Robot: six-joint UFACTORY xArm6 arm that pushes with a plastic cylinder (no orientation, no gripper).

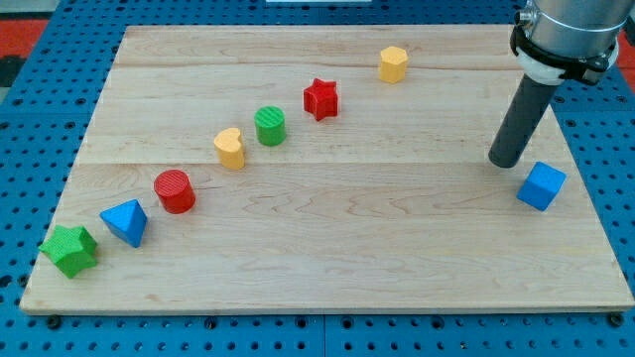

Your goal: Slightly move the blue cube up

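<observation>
One blue cube (541, 185) sits close to the board's right edge, roughly halfway between the top and bottom edges, turned so a corner faces the view's bottom. My tip (506, 162) rests on the wood just beside it, to its upper left, with a thin gap between them; I cannot tell whether they touch. The rod has no jaws and holds nothing. Above the cube, toward the top right corner, the wooden board (397, 248) is bare except for the rod itself, so there is open room that way; to the cube's right only a narrow strip of board is left before the edge.

The other blocks run in a diagonal line well apart from the cube: a yellow hexagonal block (393, 63) near the top edge, then a red star (320, 99), a green cylinder (270, 126), a yellow heart-like block (230, 149), a red cylinder (175, 191), a blue pyramid-like block (126, 222), and a green star (69, 250) near the bottom left corner.
</observation>
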